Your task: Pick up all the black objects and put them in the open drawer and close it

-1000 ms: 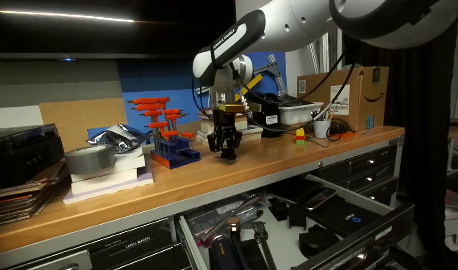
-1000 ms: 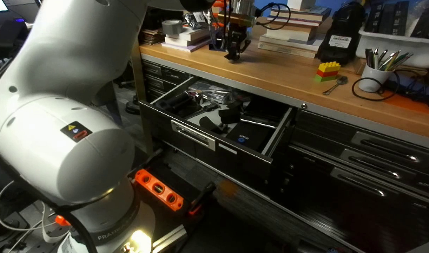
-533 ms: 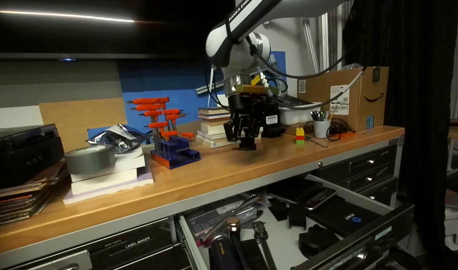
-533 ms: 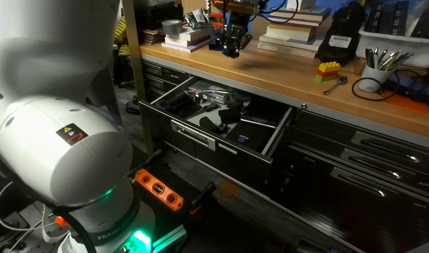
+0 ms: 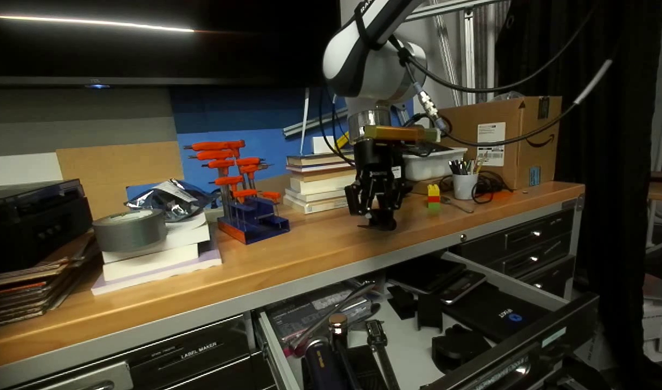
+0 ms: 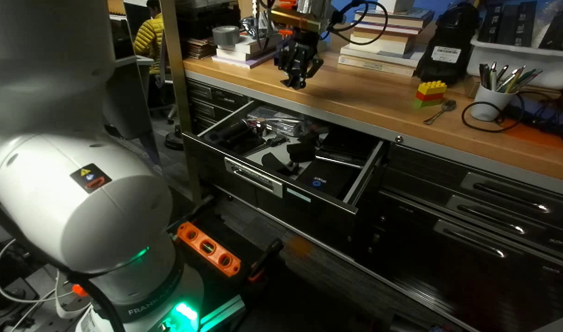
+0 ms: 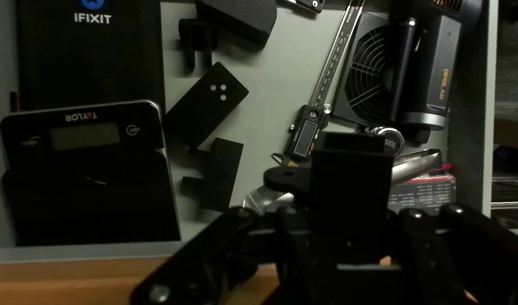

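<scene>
My gripper [image 5: 378, 210] is shut on a black blocky piece [image 5: 383, 222] and holds it just above the wooden bench near its front edge. Both also show in an exterior view, the gripper [image 6: 298, 73] with the held piece [image 6: 291, 83] below it. In the wrist view the held piece [image 7: 350, 182] sticks out between the fingers, a flat tab on its left. The open drawer [image 5: 409, 349] lies below and in front of the gripper. Several black pieces lie in it, such as one with white dots [image 7: 208, 103], a bracket [image 7: 224, 169] and a thicker block [image 7: 246, 17].
The drawer also holds a caliper [image 7: 306, 135], a scale [image 7: 85, 135], an IFIXIT case [image 7: 89, 63] and a fan [image 7: 367, 72]. On the bench stand a red-and-blue rack [image 5: 252, 219], books [image 5: 315, 187], toy bricks [image 5: 434, 196] and a pen cup [image 5: 465, 186].
My gripper, with the black piece held, has moved along the bench and toward its front edge, rising and then lowering a little. The arm base light turned from whitish to green. The drawer stayed still.
</scene>
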